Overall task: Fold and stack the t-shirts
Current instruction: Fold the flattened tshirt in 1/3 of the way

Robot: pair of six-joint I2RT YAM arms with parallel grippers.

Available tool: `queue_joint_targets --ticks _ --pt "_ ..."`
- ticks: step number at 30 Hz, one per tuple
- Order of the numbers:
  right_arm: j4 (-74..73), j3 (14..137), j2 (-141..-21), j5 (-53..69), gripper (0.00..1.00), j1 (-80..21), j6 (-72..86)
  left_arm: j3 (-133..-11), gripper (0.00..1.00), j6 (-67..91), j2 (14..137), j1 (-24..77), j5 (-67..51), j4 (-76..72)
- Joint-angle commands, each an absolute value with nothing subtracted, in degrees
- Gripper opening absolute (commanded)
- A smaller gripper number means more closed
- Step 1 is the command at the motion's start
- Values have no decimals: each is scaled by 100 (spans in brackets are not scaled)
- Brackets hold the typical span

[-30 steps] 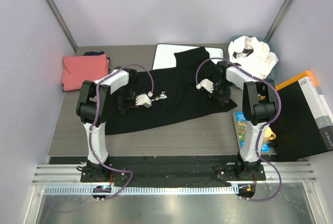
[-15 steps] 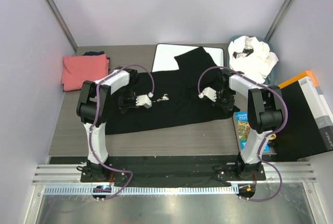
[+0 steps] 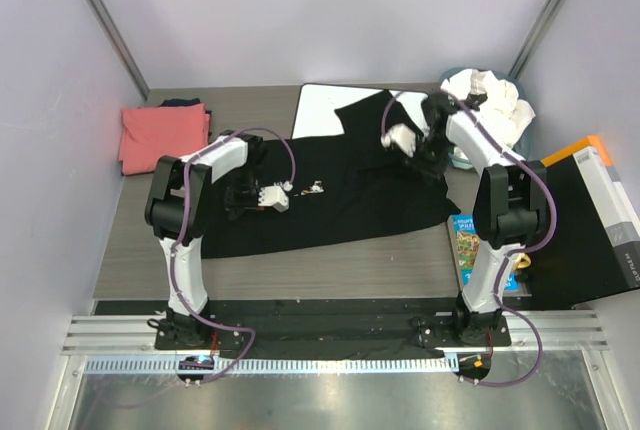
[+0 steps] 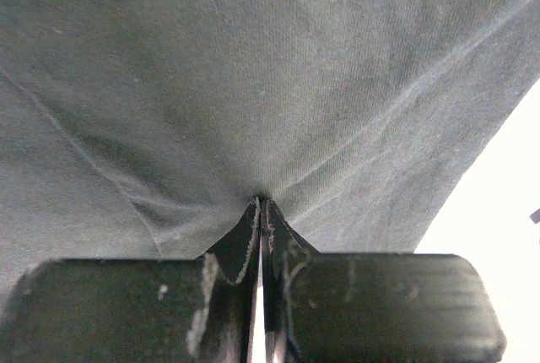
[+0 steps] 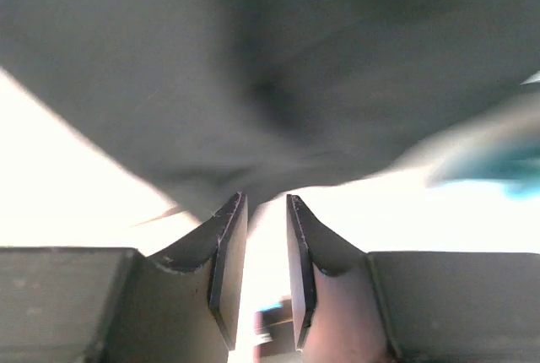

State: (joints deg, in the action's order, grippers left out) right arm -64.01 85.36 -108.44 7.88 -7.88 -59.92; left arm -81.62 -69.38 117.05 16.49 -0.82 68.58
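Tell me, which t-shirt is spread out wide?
The black t-shirt, spread across the middle. The coral-pink t-shirt is folded at the far left; the white t-shirts are bunched at the far right.

This is a robotics lab test cell. Plain pale partition walls (image 3: 330,10) on slanted metal posts (image 3: 100,20) box in a grey wood-grain bench (image 3: 330,265). Two white-and-black robot arms (image 3: 185,220) trailing purple cables (image 3: 290,155) are bolted to an aluminium rail (image 3: 330,335) at its near edge, with bare sheet metal (image 3: 320,400) in front.
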Motion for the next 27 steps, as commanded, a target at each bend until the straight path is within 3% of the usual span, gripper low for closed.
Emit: queue_joint_targets --ticks 1,7,16,27 --pt "-6407 10681 -11301 1485 31 -765 -5283 -8015 0 -7119 11663 1582 -53 6733" --pt "-6442 12109 -12594 1433 32 -817 -5325 -8296 0 -7084 11777 1591 -44 6776" --pt "-6820 12190 -12981 1590 23 -1318 -6170 -8473 0 -7031 11839 1591 167 6882" --pt "-6654 12349 -13306 1819 20 -1679 -5968 -8666 0 -6917 11971 1661 106 6978"
